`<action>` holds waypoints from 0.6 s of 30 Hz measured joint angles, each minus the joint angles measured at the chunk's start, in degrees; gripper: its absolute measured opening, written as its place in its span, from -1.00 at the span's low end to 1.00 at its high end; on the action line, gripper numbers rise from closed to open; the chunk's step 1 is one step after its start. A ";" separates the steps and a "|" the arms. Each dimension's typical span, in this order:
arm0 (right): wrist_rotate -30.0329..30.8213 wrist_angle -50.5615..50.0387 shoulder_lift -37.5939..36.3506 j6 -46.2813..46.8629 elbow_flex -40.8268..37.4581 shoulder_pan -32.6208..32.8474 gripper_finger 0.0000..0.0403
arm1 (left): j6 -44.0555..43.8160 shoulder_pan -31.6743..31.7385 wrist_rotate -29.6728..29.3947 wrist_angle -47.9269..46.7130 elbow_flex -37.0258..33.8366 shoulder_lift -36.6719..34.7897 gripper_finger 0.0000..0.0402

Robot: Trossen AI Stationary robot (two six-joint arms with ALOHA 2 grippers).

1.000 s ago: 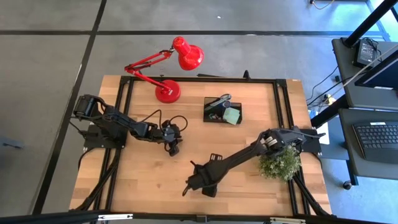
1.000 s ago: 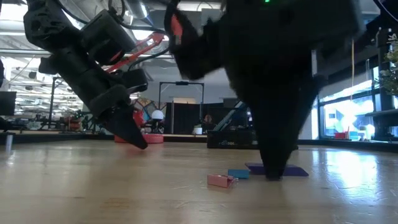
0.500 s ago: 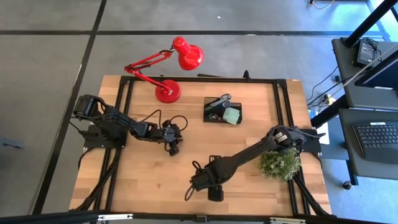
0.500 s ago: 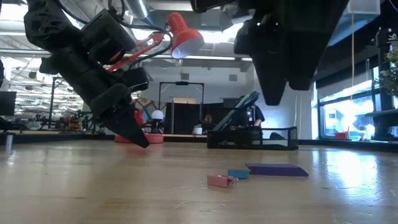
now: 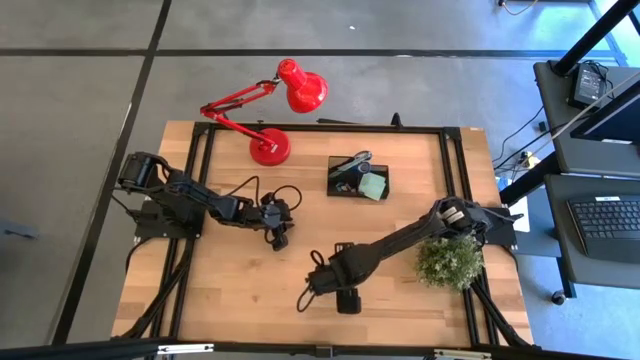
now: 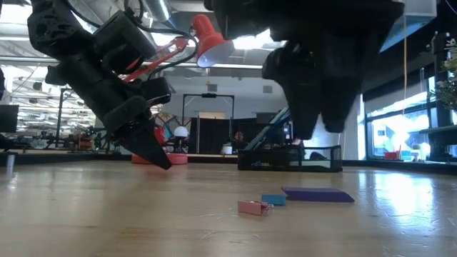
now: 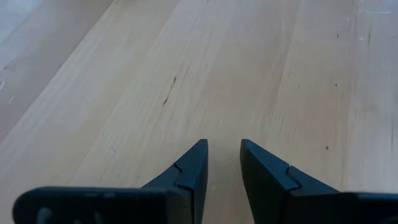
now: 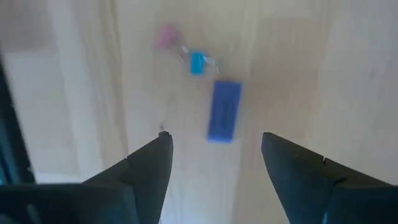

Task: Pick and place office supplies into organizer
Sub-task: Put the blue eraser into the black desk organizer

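Close to the near edge of the table [image 5: 220, 290], about midway along it, the right gripper [image 8: 214, 158] hangs over bare wood with its fingers spread wide and nothing between them, a stance that reads as lining up for a pick. Just beyond its fingertips in the right wrist view lie three loose bits: a flat blue-purple piece [image 8: 224, 111], a small blue clip [image 8: 196, 63] and a pink clip [image 8: 165, 36], all close together and none yet touched. The blue-purple piece sits nearest the gap, so it looks the likeliest target. Further in, left of centre, the left gripper [image 7: 222, 163] waits low over empty boards, fingers a little apart and holding nothing. Toward the far edge stands the black organizer [image 5: 358, 178], already holding scissors and a green note pad, well apart from the loose bits. The red lamp [image 5: 270, 145] stands left of it at the far edge.
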 joint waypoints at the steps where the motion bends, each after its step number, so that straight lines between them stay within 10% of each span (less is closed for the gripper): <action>1: 0.00 1.85 -0.75 0.02 -1.28 -0.03 0.23 | -0.02 0.00 0.00 0.00 0.00 0.00 -0.56; 18: 0.90 18.90 -5.83 8.20 -17.07 -0.10 0.23 | 0.03 0.02 -0.02 0.00 0.00 -0.01 -0.56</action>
